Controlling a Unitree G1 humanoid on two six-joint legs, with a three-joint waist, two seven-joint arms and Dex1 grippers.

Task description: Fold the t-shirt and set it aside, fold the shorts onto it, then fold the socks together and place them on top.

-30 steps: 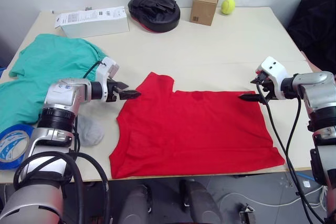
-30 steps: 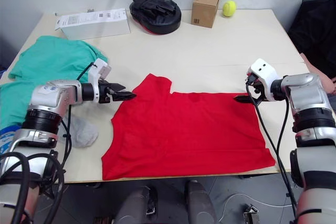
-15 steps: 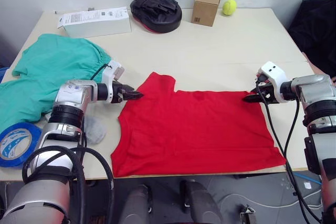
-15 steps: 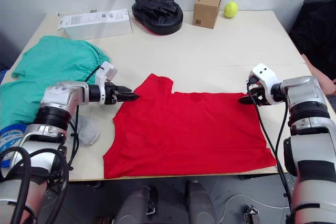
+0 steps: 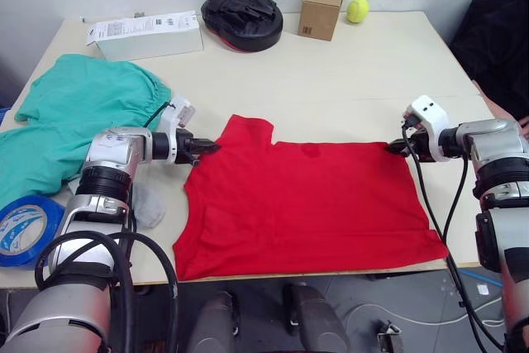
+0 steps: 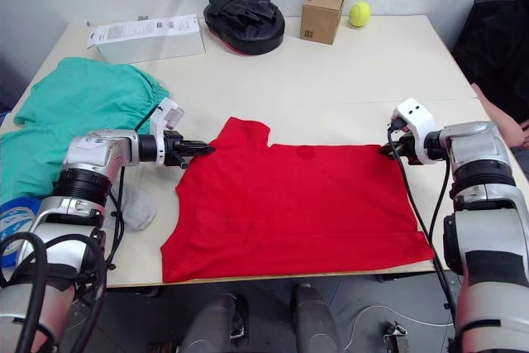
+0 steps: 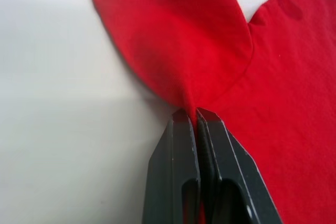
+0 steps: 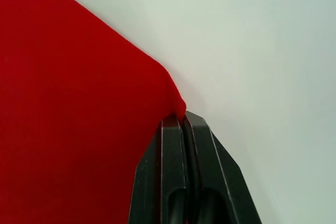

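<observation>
Red t-shirt: the bright red short-sleeved cotton t-shirt [image 5: 310,204] lies spread flat across the lower middle of the head view, its near hem at the front edge of the pale wooden table [image 5: 355,80].
Left gripper: the left gripper [image 5: 212,146], left of centre, is clenched on the shirt's edge at the base of the sleeve; in the left wrist view its black fingers [image 7: 176,166] meet with a pinch of red fabric between them.
Right gripper: the right gripper [image 6: 386,150], at right of centre, is clamped on the shirt's far right corner; the right wrist view shows its fingers [image 8: 173,171] pressed together on the corner tip.
Socks: a small light grey knit sock [image 5: 147,204] lies at lower left, just beside the left arm.
Blue tape: a roll [image 5: 21,229] sits at the lower left edge.
Shorts: the teal-green thin-fabric shorts [image 5: 74,113] lie bunched at middle left.
Far edge: white flat box [image 5: 147,34], black padded mitt [image 5: 243,14], brown cardboard box [image 5: 321,8] and yellow tennis ball [image 5: 358,10] line the top.
</observation>
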